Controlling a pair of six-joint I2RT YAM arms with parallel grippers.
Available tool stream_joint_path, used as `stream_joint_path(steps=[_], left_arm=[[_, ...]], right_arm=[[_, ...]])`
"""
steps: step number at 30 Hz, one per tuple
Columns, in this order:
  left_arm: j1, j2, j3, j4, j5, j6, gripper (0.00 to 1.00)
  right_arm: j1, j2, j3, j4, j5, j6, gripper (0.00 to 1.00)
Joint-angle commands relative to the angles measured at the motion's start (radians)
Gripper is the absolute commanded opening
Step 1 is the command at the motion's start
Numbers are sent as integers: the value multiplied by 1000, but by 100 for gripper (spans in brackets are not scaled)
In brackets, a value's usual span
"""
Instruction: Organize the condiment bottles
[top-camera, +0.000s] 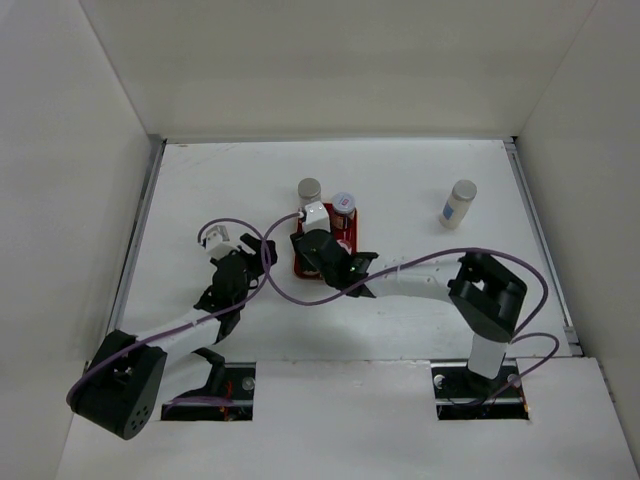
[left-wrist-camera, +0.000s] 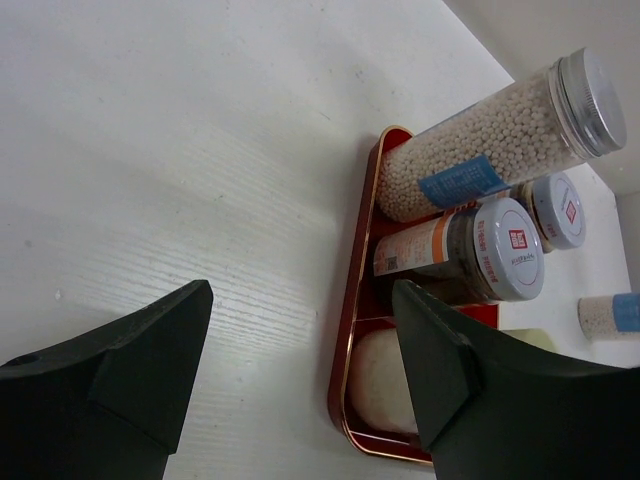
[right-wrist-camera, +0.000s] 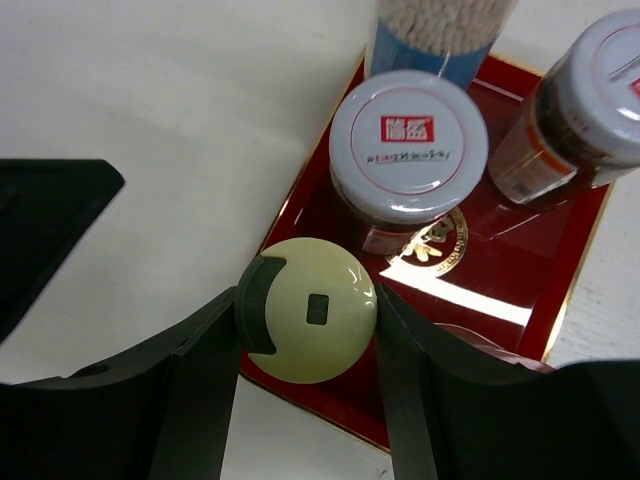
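My right gripper (right-wrist-camera: 308, 330) is shut on the yellow-capped bottle (right-wrist-camera: 308, 308), with a finger on each side of the cap. It holds the bottle at the near left corner of the red tray (right-wrist-camera: 520, 290). The bottle's pale body (left-wrist-camera: 385, 385) shows inside the tray's end compartment. A white-lidded jar (right-wrist-camera: 408, 145), a second jar (right-wrist-camera: 585, 100) and a tall grey-capped, blue-banded bottle (left-wrist-camera: 490, 150) stand in the tray. Another blue-banded bottle (top-camera: 459, 202) stands alone at the far right. My left gripper (left-wrist-camera: 300, 360) is open over bare table, left of the tray (top-camera: 352, 236).
White walls enclose the table on the left, back and right. My right arm (top-camera: 430, 285) stretches across the table's middle towards the tray, and a purple cable (top-camera: 270, 275) loops between the two arms.
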Motion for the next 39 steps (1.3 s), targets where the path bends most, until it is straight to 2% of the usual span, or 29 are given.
stream_joint_path(steps=[1, 3, 5, 7, 9, 13, 16, 21, 25, 28, 30, 34, 39], left_arm=[[10, -15, -6, 41, 1, -13, 71], [9, -23, -7, 41, -4, -13, 71], [7, -12, -9, 47, -5, -13, 71], [9, -4, -4, 47, 3, -14, 71], [7, -12, -4, 45, 6, -16, 71], [9, 2, -3, 48, 6, -16, 71], [9, -15, -4, 44, 4, -16, 71], [4, 3, -1, 45, 12, -17, 71], [0, -1, -3, 48, 4, -17, 72], [0, 6, 0, 48, 13, -19, 71], [-4, 2, 0, 48, 9, -19, 72], [1, 23, 5, 48, 13, -19, 72], [6, 9, -1, 48, 9, -20, 72]], right_arm=[[5, 29, 61, 66, -6, 19, 48], [5, 48, 63, 63, -3, 26, 51], [5, 48, 63, 52, 2, 34, 63], [11, 27, 57, 45, 3, 37, 80], [11, -16, 52, 31, 7, 36, 89], [-3, -162, 14, 17, 7, 34, 95], [-81, -310, -55, 26, 7, 36, 95], [-283, -561, -178, 32, -3, 42, 98], [-545, -674, -250, -10, 65, 26, 100], [-745, -658, -259, -56, 100, 31, 100], [-828, -589, -232, -84, 79, 29, 100], [-880, -436, -151, -96, -2, 11, 100], [-943, -273, -66, -93, -33, -1, 100]])
